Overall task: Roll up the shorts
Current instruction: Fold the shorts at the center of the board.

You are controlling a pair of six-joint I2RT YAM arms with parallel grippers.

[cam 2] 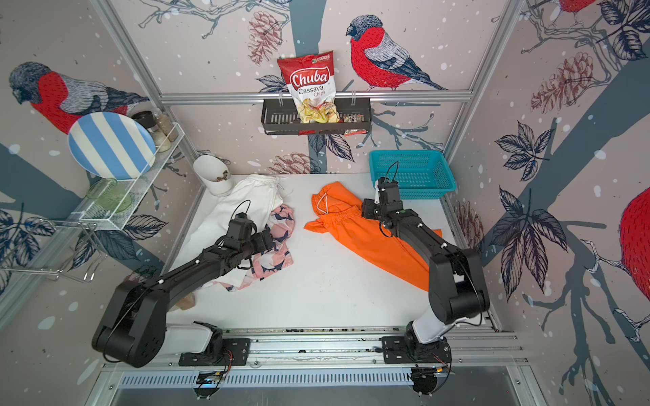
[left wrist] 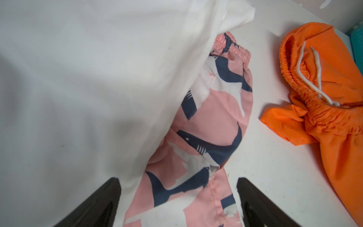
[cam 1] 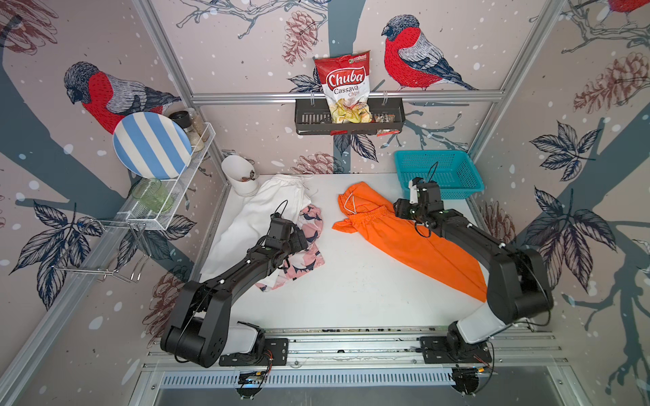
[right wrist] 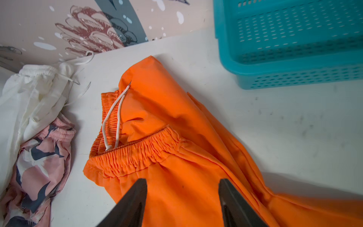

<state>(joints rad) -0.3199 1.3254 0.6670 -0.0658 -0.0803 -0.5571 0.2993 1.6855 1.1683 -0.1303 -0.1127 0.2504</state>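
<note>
Both grippers hang empty with jaws parted, the left gripper [left wrist: 176,180] over the pink shorts [left wrist: 212,110], the right gripper [right wrist: 183,180] over the orange shorts [right wrist: 176,102], laid long seemingly for rolling.

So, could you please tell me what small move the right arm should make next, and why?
Probably lower the right gripper onto the waistband of the orange shorts and close. The gripper hangs open over the cloth, and the shorts lie unrolled with that end nearest its tips.
</note>
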